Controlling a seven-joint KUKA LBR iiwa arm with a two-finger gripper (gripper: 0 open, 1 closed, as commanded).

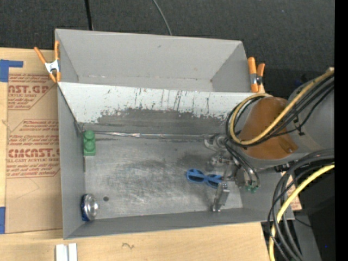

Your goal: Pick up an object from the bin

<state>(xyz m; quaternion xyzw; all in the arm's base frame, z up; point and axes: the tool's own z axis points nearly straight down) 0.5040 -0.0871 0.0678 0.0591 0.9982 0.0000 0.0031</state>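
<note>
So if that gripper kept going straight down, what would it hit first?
Likely the bin's bare floor by its front wall; the blue thing lies beside the gripper, not clearly under it, though depth is unclear.

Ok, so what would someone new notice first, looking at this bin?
Probably the robot's hand, low over the right side of the grey metal bin, right beside a small blue looped plastic piece. Then two things far to the left: a green plastic block against the left wall and a small blue and silver can in the near left corner.
</note>
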